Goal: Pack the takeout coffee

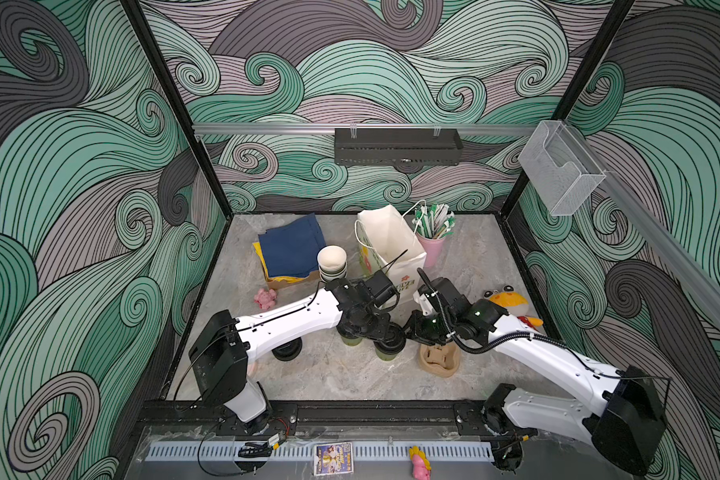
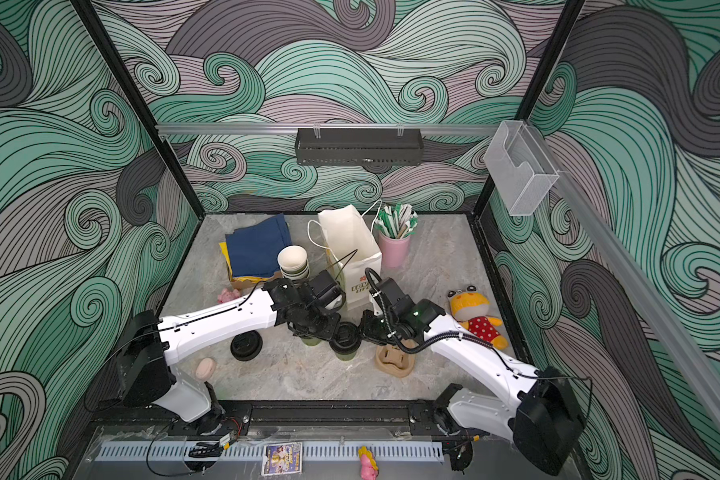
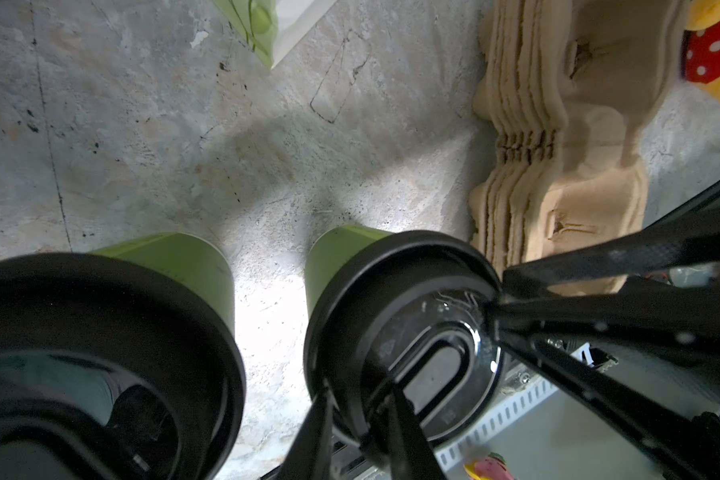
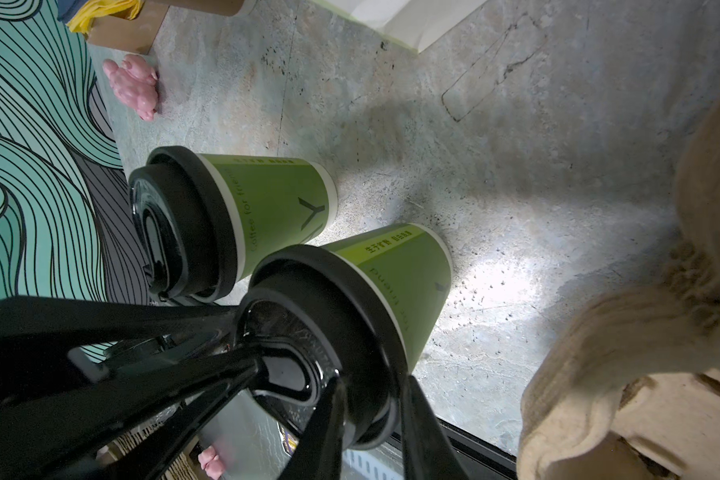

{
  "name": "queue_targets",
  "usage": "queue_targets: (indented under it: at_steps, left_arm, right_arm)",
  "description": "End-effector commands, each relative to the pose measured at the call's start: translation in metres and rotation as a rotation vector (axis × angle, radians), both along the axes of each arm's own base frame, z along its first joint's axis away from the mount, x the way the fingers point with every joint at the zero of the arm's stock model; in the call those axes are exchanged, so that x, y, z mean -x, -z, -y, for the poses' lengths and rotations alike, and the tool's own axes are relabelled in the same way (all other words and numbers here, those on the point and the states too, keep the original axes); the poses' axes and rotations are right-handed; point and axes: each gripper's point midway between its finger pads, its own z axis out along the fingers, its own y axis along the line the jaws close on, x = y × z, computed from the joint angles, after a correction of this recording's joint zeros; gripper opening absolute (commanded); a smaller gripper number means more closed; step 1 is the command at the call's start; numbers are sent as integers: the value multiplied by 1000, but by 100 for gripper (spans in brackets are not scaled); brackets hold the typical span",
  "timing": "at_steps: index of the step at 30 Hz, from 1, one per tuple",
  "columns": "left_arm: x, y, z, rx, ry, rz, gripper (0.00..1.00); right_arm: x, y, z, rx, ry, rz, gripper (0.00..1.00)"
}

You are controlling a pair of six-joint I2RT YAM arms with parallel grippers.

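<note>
Two takeout coffee cups with green sides and black lids stand side by side at the front middle of the table. My left gripper (image 3: 360,411) and my right gripper (image 4: 371,395) are both shut on the lid rim of the same cup (image 1: 389,344) (image 2: 346,341) (image 3: 400,316) (image 4: 400,282), from opposite sides. Each has one finger inside the rim and one outside. The other cup (image 1: 352,341) (image 2: 310,341) (image 3: 100,353) (image 4: 275,199) stands free just to the left, partly hidden under my left wrist in both top views.
A stack of brown pulp carriers (image 1: 439,361) (image 3: 558,166) lies right of the cups. Behind them stands an open white paper bag (image 1: 391,245), with stacked empty cups (image 1: 332,262), napkins (image 1: 292,249) and a pink straw cup (image 1: 431,249) nearby. Spare black lids (image 1: 287,351) lie at the left and a plush toy (image 1: 512,305) at the right.
</note>
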Motion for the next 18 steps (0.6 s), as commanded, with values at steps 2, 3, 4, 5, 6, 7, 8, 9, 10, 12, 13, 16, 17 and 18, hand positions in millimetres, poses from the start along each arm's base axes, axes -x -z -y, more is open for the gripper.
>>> queue_targets:
  at_steps: [2, 3, 4, 5, 6, 7, 8, 9, 10, 12, 13, 16, 17, 18]
  left_arm:
    - [6, 12, -6, -44, 15, -22, 23]
    - [6, 13, -6, -46, 15, -22, 23]
    - [6, 13, -6, -47, 16, -23, 23]
    - [6, 13, -6, -47, 17, -22, 23]
    - [5, 12, -5, -44, 17, -20, 23]
    - [5, 12, -5, -44, 20, -19, 23]
    - [5, 11, -5, -41, 18, -18, 23]
    - [4, 10, -5, -39, 18, -16, 23]
    - [4, 9, -4, -35, 19, -13, 23]
    - [4, 8, -4, -31, 19, -11, 23]
    - [4, 8, -4, -30, 19, -11, 23]
    - [5, 9, -4, -30, 19, -14, 23]
    - [5, 9, -3, -29, 21, -14, 23]
    - [5, 8, -3, -28, 21, -14, 23]
  right_arm:
    - [25, 45, 32, 172, 30, -150, 23]
    - [26, 47, 33, 180, 31, -157, 23]
    - [26, 48, 33, 183, 29, -159, 23]
    - [26, 47, 32, 180, 26, -161, 23]
    - [25, 43, 30, 170, 23, -155, 23]
    - [23, 37, 27, 153, 18, -139, 24]
    - [19, 27, 23, 125, 14, -112, 26]
    - [15, 16, 20, 101, 9, -81, 28]
    - [10, 2, 16, 71, 7, -40, 32]
    - [3, -23, 13, 21, 7, 43, 37]
    - [0, -33, 13, 2, 14, 81, 38]
    - [-4, -36, 23, 5, 60, 114, 38]
    - [-5, -31, 27, 12, 81, 106, 36]
    - [-6, -26, 29, 10, 99, 98, 34]
